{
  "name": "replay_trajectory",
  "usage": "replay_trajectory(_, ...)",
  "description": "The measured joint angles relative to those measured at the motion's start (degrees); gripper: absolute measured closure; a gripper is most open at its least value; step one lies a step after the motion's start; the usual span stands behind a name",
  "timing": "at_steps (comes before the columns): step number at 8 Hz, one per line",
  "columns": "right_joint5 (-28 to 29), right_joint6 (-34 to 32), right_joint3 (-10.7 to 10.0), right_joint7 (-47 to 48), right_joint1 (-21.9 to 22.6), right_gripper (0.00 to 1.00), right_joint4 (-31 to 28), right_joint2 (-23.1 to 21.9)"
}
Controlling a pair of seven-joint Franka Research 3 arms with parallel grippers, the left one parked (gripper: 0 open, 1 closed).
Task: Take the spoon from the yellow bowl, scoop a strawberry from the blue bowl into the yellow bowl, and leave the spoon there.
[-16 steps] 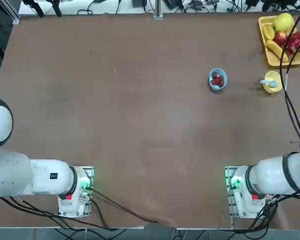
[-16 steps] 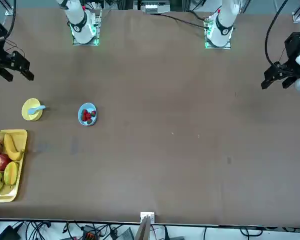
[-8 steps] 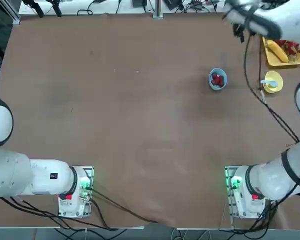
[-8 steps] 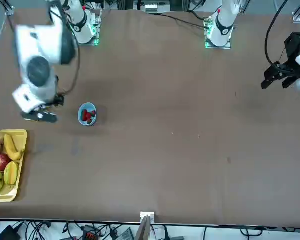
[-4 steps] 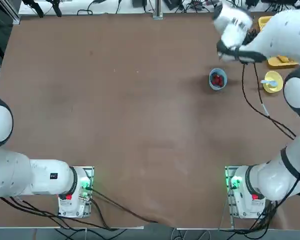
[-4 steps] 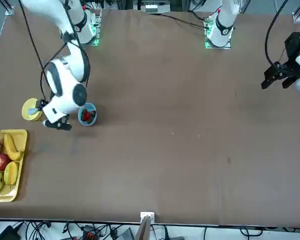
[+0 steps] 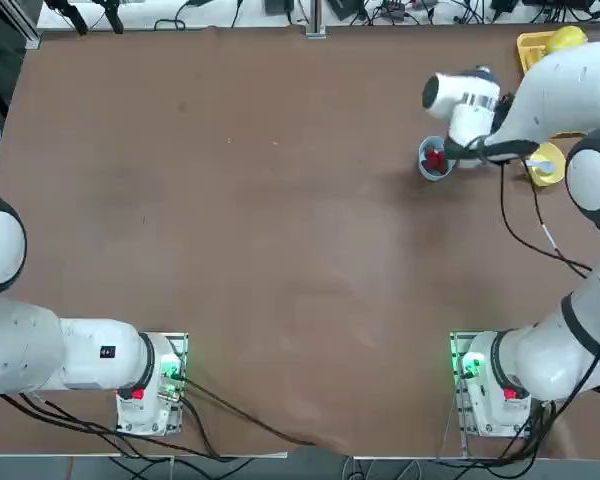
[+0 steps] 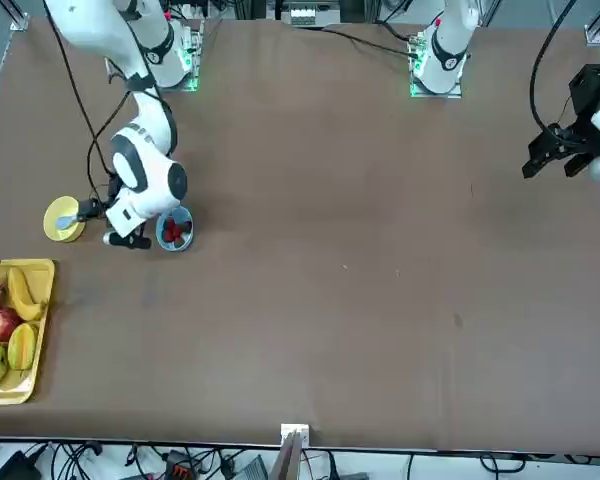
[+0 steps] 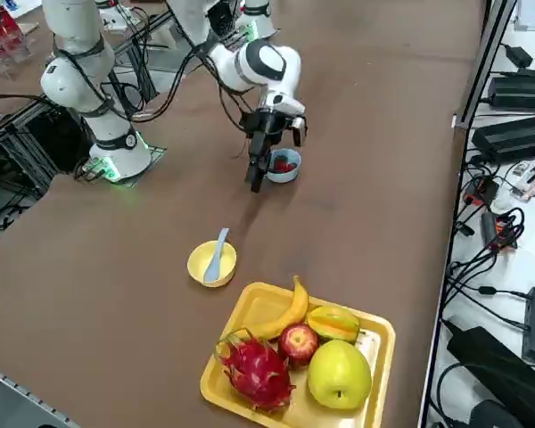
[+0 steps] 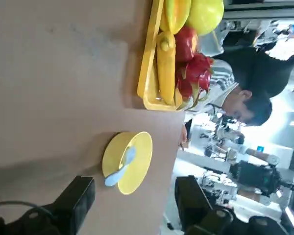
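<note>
Right gripper (image 10: 137, 203) sits low over the table (image 8: 380, 250), between the blue bowl (image 9: 283, 166) and the yellow bowl (image 9: 211, 263), pointing roughly level toward the yellow one. Wrist view shows its 2 fingers (image 10: 78, 198) spread wide apart, nothing between them; only the finger ends show, the rest cut off at the frame edge. Spoon (image 9: 217, 254) lies in the yellow bowl, bowl end inside, handle sticking out over the rim. Front view: spoon handle (image 8: 70, 221) points toward the gripper, gap between them hard to judge. Top view: arm's wrist covers part of the blue bowl (image 7: 432, 162) and part of the yellow bowl (image 7: 548, 165); spoon visible there. Red strawberries (image 9: 285, 164) in the blue bowl, count unclear. Yellow fruit tray (image 9: 250, 308) beyond the yellow bowl holds banana, apple, dragon fruit and green-yellow fruit; in top view it is mostly hidden behind the arm. A person in a striped shirt appears past the table edge in wrist view, partly cut off.
</note>
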Motion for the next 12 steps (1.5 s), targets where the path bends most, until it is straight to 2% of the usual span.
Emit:
replay_trajectory(3, -7.0, 1.9, -0.1, 9.0, -1.3, 0.02, -5.7, 1.2)
replay_trajectory(6, -12.2, 0.6, -0.1, 14.4, -1.3, 0.05, -6.3, 5.8)
replay_trajectory(9, -15.1, -1.7, -0.7, 15.3, -2.0, 0.07, -6.2, 8.9)
replay_trajectory(12, -15.3, -2.3, -1.4, 15.4, -2.7, 0.09, -6.1, 9.3)
